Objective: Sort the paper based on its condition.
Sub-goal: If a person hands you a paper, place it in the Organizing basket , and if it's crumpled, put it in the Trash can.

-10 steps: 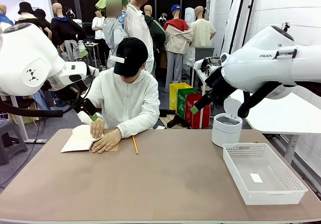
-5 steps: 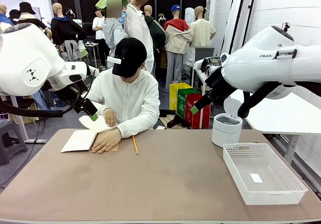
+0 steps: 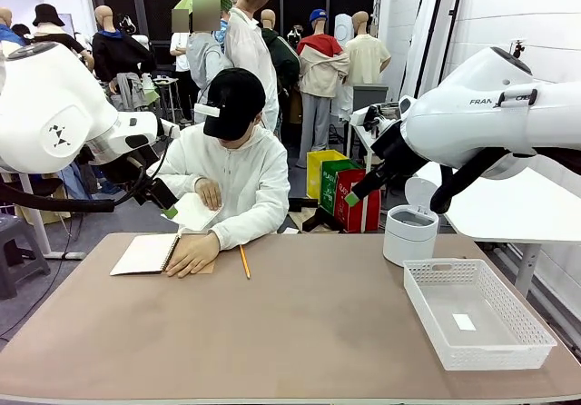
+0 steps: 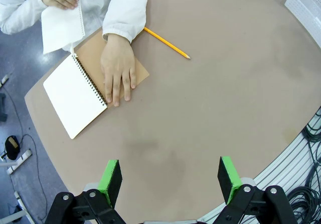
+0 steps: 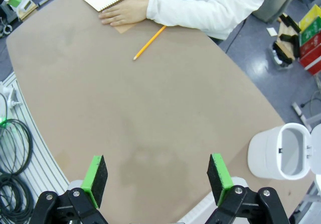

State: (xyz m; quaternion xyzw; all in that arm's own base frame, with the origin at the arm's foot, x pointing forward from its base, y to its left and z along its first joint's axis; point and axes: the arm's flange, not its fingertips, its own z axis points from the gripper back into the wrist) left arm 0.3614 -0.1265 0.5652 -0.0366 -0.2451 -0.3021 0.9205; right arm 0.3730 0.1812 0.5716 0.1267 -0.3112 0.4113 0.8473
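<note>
Left gripper (image 4: 169,173) hung with jaws fully spread, empty. The paper (image 3: 192,212), one smooth sheet, was raised in a person's hand (image 3: 211,193) near the notebook (image 3: 145,253); the left wrist view added the other hand (image 4: 119,71), flat on the brown cover. Right gripper (image 5: 156,176) was likewise spread and empty, with the bin (image 5: 278,153) seen open-topped from its wrist.

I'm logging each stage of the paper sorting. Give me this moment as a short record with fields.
paper: one smooth sheet, held up in the person's hand
notebook: open on the table, the person's other hand flat on it
pencil: beside the notebook
basket: at the table's right side
bin: lid open, behind the basket
left gripper: open, holding nothing
right gripper: open, holding nothing
</note>
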